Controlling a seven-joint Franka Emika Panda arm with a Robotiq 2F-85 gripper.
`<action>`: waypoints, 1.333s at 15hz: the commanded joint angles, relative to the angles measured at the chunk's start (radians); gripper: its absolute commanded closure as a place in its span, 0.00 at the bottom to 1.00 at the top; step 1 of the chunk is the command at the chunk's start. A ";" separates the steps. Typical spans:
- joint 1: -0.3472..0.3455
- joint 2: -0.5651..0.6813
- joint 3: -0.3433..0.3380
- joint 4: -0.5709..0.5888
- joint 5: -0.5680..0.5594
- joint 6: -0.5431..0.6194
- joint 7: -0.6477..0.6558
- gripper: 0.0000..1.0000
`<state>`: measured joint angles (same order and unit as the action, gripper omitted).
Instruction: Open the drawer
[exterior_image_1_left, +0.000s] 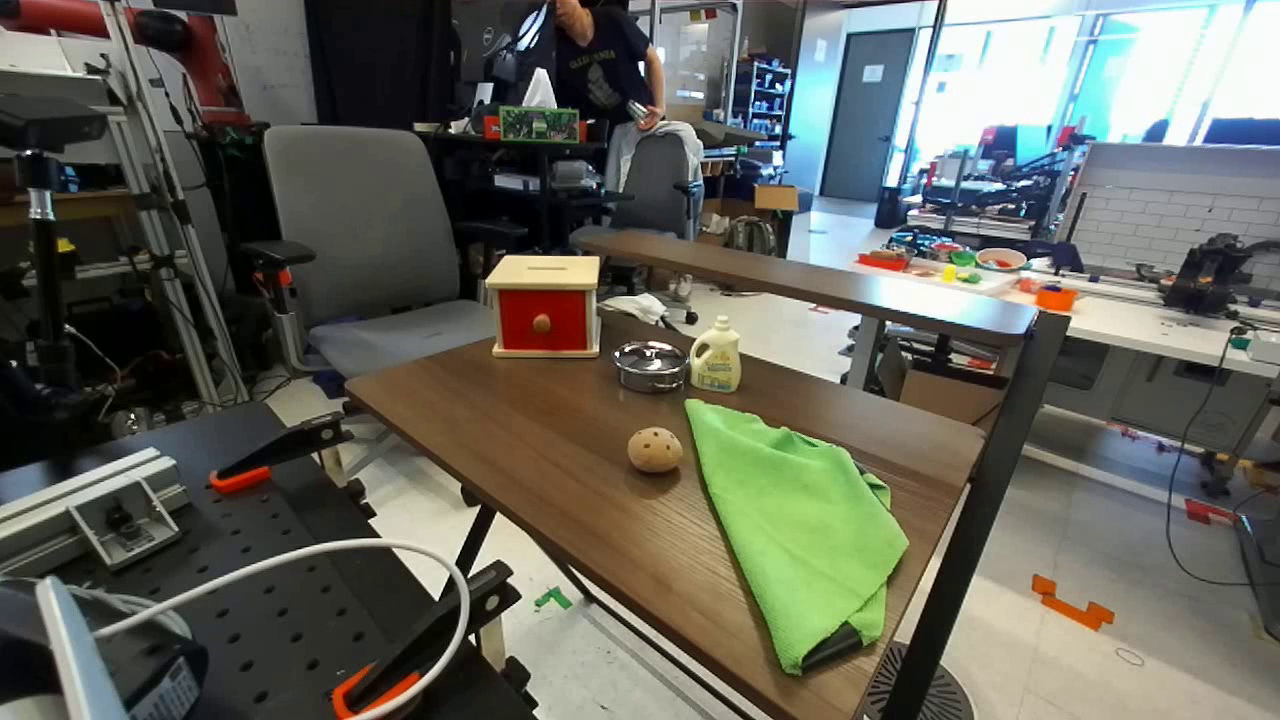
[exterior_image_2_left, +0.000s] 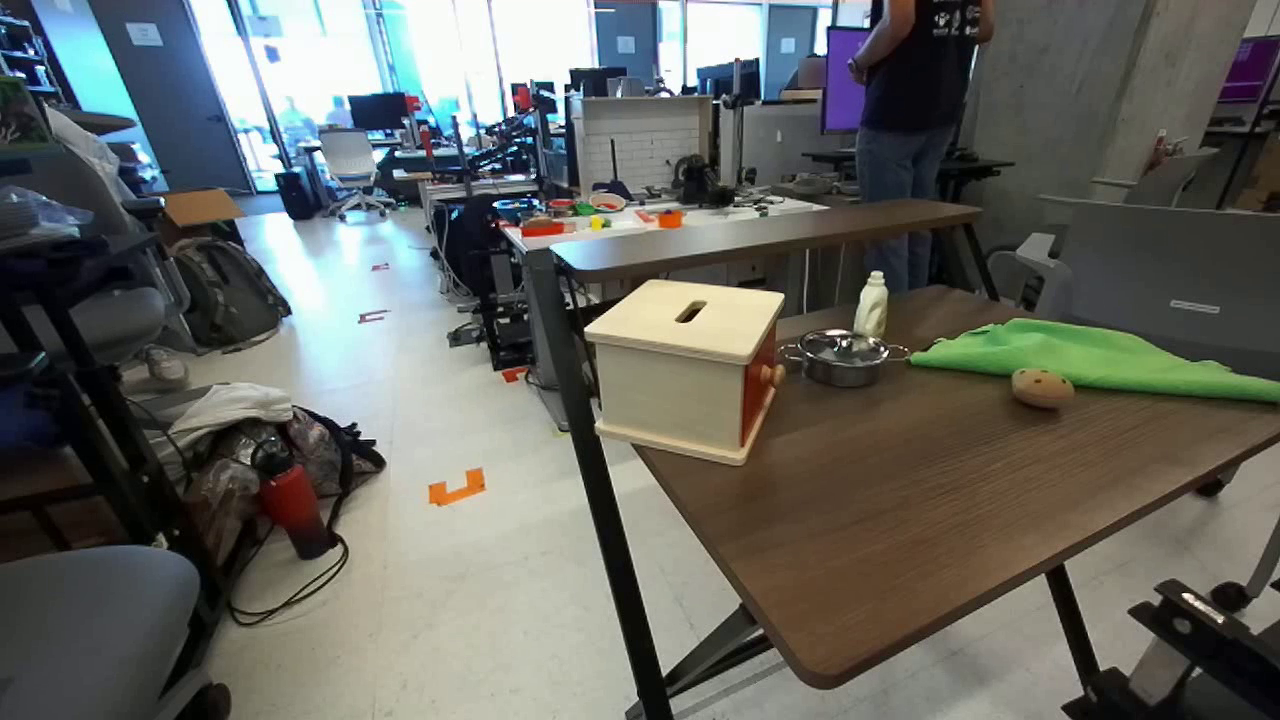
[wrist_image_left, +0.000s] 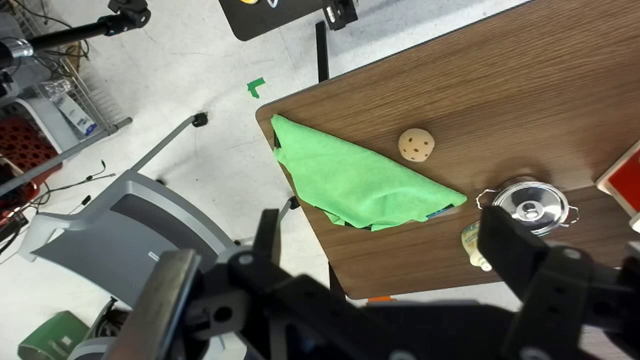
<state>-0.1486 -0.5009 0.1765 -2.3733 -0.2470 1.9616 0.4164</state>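
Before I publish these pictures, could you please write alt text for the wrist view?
Open gripper above a wooden table, holding nothing; the red drawer is cut off at the right edge. On the table are a green cloth, a tan ball, a lidded metal pot and a pale bottle partly hidden by the gripper.

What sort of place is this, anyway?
Probably a robotics lab or workshop. What looks like a red robot arm stands in the background, a perforated black bench bears orange-tipped clamps, and a computer monitor shows farther across the room.
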 joint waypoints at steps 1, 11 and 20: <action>0.023 0.009 -0.023 -0.022 -0.008 0.093 0.046 0.00; 0.139 0.247 -0.110 -0.094 0.354 0.440 -0.088 0.00; 0.228 0.440 -0.114 -0.017 0.615 0.439 -0.346 0.00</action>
<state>0.0803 -0.0606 0.0610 -2.3912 0.3689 2.4018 0.0700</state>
